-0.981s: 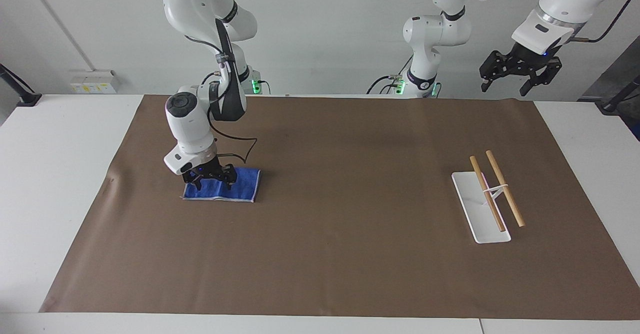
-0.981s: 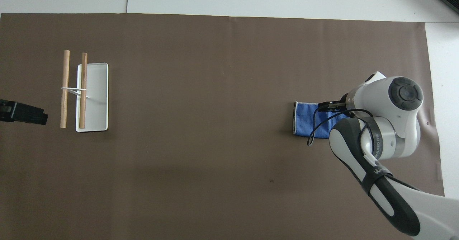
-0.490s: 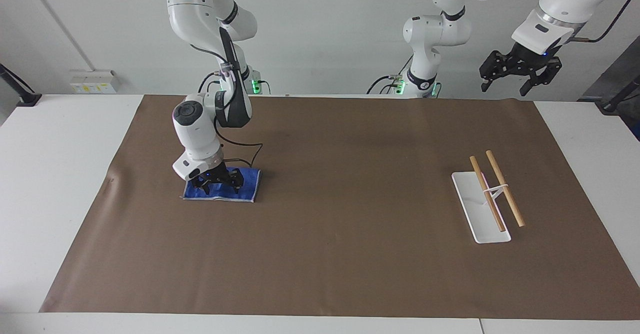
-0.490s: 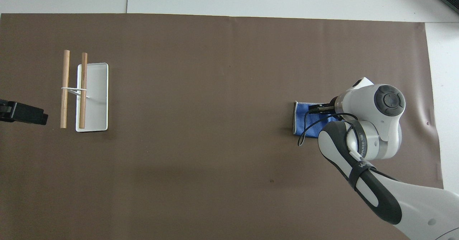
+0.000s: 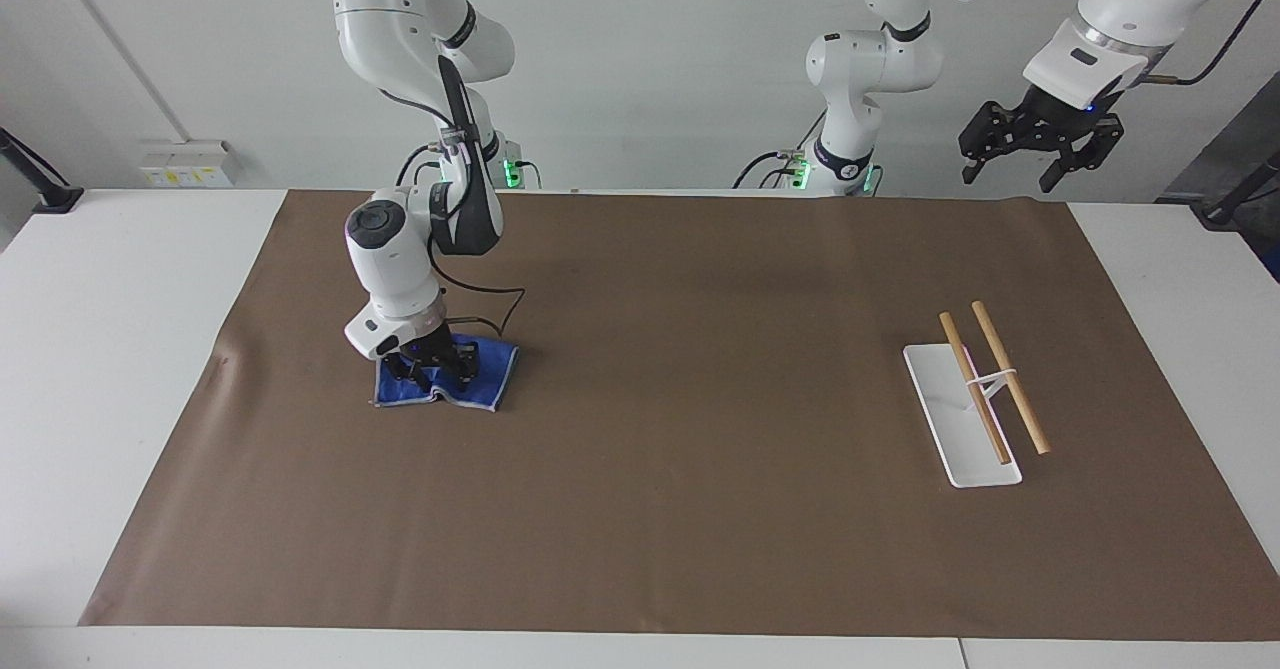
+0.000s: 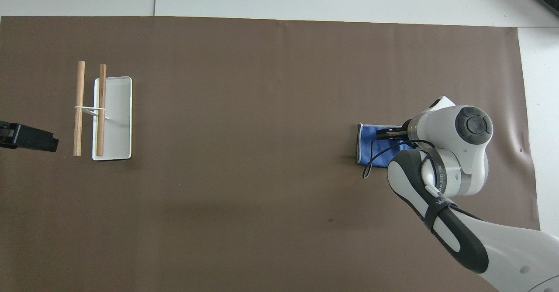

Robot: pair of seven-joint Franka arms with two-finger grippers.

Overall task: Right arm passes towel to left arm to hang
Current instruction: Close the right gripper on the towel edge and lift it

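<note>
Towel (image 5: 470, 374) lies on the brown mat (image 5: 700, 449) toward the right arm's end of the worktop, bunching under the right gripper (image 5: 428, 367), whose jaws are closing on it for lifting. Left gripper (image 5: 1040, 144) waits aloft, jaws released.

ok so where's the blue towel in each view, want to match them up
Facing view: the towel lies on the brown mat, under the right gripper.
Overhead view: the towel shows at the picture's right, partly under the right arm.
Shared landmark: the white rack with two wooden bars, at the left arm's end.
</note>
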